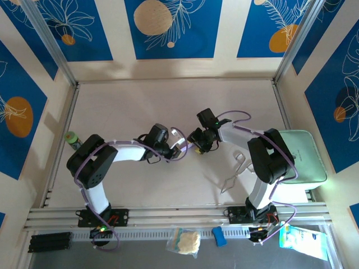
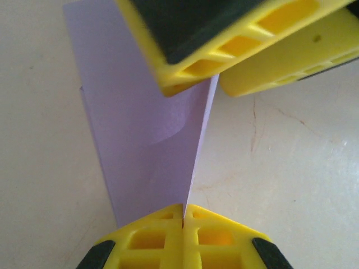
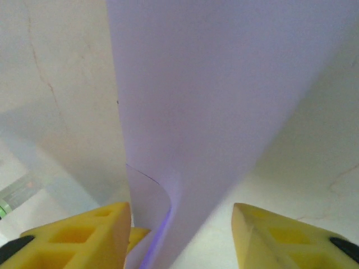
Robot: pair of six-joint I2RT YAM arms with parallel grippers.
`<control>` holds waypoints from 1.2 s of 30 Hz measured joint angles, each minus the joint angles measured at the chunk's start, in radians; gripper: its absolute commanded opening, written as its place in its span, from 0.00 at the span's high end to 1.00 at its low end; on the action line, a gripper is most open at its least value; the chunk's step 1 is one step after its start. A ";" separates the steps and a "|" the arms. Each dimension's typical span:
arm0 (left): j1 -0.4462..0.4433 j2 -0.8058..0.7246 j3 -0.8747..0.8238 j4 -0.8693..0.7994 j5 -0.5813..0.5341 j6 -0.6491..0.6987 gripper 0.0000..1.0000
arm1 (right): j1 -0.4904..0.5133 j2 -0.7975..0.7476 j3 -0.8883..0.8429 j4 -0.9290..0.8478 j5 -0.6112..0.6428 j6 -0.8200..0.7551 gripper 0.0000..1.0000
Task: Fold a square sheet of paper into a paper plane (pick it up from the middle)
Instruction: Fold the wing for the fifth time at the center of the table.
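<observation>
Although the lavender square sheet of paper (image 2: 146, 140) is up off the table (image 1: 140, 106), the plane is far from finished, judging by these views. Picked up: done. First fold: seems at least begun, since the sheet stands on edge as a doubled-over panel with one straight folded edge. Left to do, by my read: nose corners, wing folds and the final pointed dart shape. No tip and no fanning creases show.

Left gripper (image 2: 183, 221): fingers pressed fully together, pinching the sheet's near end. Right gripper (image 3: 180, 213): fingers well apart, the sheet passing through the gap. I see no clear contact on either side, so it has hold of nothing.

Location: mid-table, between the two grippers where the arms meet in the top view, well apart from the mint-green tray (image 1: 305, 162) at the right.

Look: thin, plain and matte, mostly flat. An inner layer curls loosely near the right gripper, so the layers aren't pressed flat there. A soft curved shadow runs across the panel in the left wrist view. I can't tell whether the edges line up.
</observation>
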 measured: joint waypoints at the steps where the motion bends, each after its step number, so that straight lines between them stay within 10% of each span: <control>1: 0.006 0.000 0.008 -0.013 0.011 -0.022 1.00 | -0.006 -0.005 0.000 0.002 0.000 -0.016 0.44; 18: 0.035 0.050 0.018 0.024 0.182 -0.437 1.00 | -0.116 -0.276 -0.186 0.188 0.002 -0.296 0.38; 36: 0.042 0.108 0.000 0.172 0.200 -0.789 1.00 | -0.077 -0.129 -0.234 0.271 -0.091 -0.436 0.42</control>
